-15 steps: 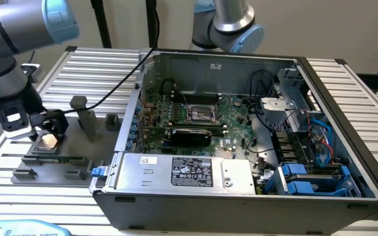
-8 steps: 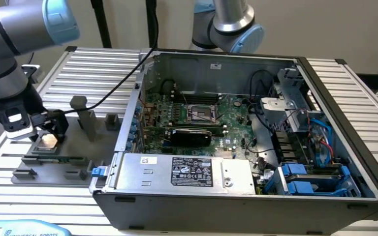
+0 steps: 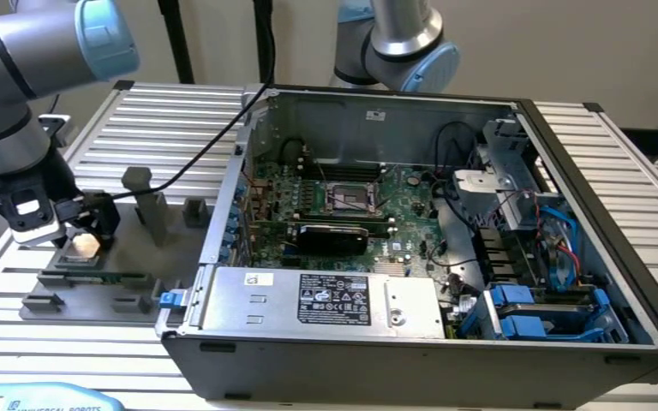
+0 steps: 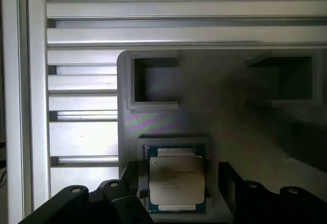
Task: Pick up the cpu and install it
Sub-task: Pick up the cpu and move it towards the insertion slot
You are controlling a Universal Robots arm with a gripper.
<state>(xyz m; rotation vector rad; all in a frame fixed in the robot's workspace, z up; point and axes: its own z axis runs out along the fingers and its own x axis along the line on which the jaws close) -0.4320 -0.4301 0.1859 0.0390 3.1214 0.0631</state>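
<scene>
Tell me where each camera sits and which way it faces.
Exterior view: off the arm, raised, looking down at the slatted table, open computer case and grey tray; the arm and its gripper show, over the cpu.
Wrist view: on the wrist, looking down past open fingers at the cpu in the tray.
Shared: cpu, tray, gripper.

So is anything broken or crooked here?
No, nothing stands out. The cpu lies flat and straight in its seat on the grey tray, with the open gripper reaching down on either side of it. The computer case is open and its socket is empty, but nothing looks broken or spilled.
</scene>
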